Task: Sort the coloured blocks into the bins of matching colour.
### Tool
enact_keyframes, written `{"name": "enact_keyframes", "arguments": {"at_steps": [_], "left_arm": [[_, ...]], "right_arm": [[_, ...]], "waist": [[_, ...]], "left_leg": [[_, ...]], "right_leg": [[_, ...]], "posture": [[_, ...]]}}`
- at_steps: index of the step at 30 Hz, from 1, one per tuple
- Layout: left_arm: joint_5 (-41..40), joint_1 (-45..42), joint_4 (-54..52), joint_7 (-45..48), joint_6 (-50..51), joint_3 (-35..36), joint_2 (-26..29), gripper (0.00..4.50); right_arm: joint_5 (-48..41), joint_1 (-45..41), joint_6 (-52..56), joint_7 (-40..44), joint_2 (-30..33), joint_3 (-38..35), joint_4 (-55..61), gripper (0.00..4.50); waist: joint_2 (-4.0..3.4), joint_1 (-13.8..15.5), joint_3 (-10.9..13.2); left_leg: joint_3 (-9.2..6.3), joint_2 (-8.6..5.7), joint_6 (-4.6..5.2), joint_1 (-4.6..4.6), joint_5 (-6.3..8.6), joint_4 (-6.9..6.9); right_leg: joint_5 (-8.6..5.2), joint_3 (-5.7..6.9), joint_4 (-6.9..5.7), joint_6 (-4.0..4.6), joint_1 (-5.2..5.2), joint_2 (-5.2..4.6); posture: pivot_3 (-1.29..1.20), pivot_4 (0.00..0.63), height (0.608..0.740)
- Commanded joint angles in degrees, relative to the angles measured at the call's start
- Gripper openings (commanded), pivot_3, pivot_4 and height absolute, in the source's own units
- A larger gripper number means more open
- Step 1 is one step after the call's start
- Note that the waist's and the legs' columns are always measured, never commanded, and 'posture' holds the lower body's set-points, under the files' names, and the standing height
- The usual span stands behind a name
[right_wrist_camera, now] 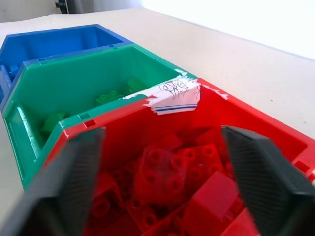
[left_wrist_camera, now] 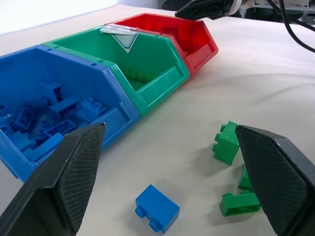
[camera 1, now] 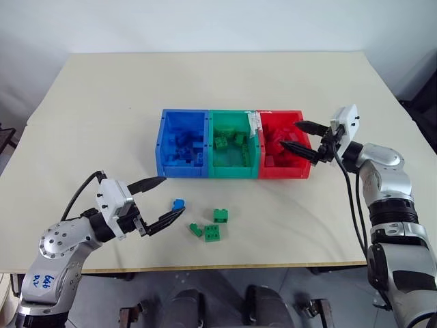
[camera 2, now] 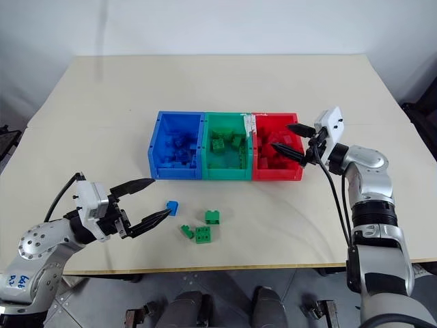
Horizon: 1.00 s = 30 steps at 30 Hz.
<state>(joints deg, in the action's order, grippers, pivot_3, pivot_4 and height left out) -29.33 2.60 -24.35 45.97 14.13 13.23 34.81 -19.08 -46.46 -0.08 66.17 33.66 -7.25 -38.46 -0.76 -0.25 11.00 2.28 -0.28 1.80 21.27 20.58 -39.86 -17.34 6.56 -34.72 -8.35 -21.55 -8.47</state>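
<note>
Three joined bins stand mid-table: blue (camera 1: pixel 181 169), green (camera 1: pixel 232 171) and red (camera 1: pixel 283 171), each holding blocks of its own colour. On the table in front of them lie a loose blue block (camera 1: pixel 178 204) and three green blocks (camera 1: pixel 220 215), (camera 1: pixel 213 233), (camera 1: pixel 196 229). My left gripper (camera 1: pixel 172 197) is open, low over the table, with the blue block (left_wrist_camera: pixel 157 208) just past its fingertips. My right gripper (camera 1: pixel 289 134) is open over the right side of the red bin, nothing between its fingers; red blocks (right_wrist_camera: pixel 177 182) lie beneath it.
A torn white paper label (camera 1: pixel 255 124) sticks to the rim between the green and red bins. The beige table (camera 1: pixel 102 102) stretches wide around the bins; its front edge runs just in front of the loose blocks.
</note>
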Motion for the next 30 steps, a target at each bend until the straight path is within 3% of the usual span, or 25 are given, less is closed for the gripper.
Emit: {"name": "enact_keyframes", "arguments": {"at_steps": [1, 7, 13, 18, 22, 30], "left_arm": [[-2.27, 1.79, 0.54, 1.42, 0.32, 4.1, 1.68, 4.5], [-0.65, 3.45, 10.15, 8.29, -3.4, 9.15, 7.11, 4.5], [3.29, 0.37, 19.84, 12.29, -10.52, 9.01, 9.99, 4.5], [6.77, -5.37, 8.74, 12.68, -4.23, -3.09, 12.36, 4.5], [6.92, -16.0, 2.65, 10.72, 7.24, -14.39, 10.38, 4.5], [12.91, -32.97, 7.59, 8.44, 22.14, -30.97, 3.57, 4.5]], "right_arm": [[-5.91, 4.9, 1.71, 7.22, 2.94, -2.82, 9.91, 4.48], [-9.36, 21.72, 7.46, 13.32, 8.11, -1.11, 30.22, 4.48], [-7.9, 32.1, 3.25, 13.71, 10.48, -3.44, 33.68, 4.48], [-6.62, 37.83, -1.33, 14.27, 12.13, -4.53, 34.38, 4.48], [-7.4, 38.99, -0.11, 11.18, 11.67, -5.23, 35.86, 4.48], [-7.71, 43.18, 0.82, 7.71, 11.52, -6.54, 39.96, 4.48]], "waist": [[0.0, 0.2, 0.0], [0.0, 0.48, 0.0], [0.01, 0.32, 0.0], [0.01, 1.33, 0.0], [0.0, 1.62, 0.0], [0.02, 1.76, 0.0]], "left_leg": [[-0.03, 0.01, 0.0, 0.0, 0.0, 0.0], [-0.04, -0.01, 0.04, 0.03, 0.03, 0.1], [0.07, 0.01, 0.02, -0.07, 0.02, 0.09], [0.05, -0.05, 0.06, -0.05, 0.05, 0.1], [0.07, -0.04, 0.06, -0.05, 0.04, 0.0], [0.13, -0.01, 0.05, -0.02, 0.01, -0.09]], "right_leg": [[0.0, 0.01, 0.0, 0.0, 0.0, 0.0], [0.0, 0.12, 0.13, 0.0, 0.03, -0.01], [0.0, 0.09, 0.09, 0.0, 0.04, -0.01], [0.0, 0.07, 0.09, -0.01, 0.04, -0.08], [0.03, 0.0, 0.05, -0.05, 0.06, -0.05], [0.02, -0.01, -0.01, -0.04, 0.06, 0.07]], "posture": [[0.0, 0.15, 0.74], [0.0, 0.15, 0.74], [0.0, 0.15, 0.74], [0.0, 0.15, 0.74], [0.0, 0.15, 0.74], [0.0, 0.15, 0.74]]}}
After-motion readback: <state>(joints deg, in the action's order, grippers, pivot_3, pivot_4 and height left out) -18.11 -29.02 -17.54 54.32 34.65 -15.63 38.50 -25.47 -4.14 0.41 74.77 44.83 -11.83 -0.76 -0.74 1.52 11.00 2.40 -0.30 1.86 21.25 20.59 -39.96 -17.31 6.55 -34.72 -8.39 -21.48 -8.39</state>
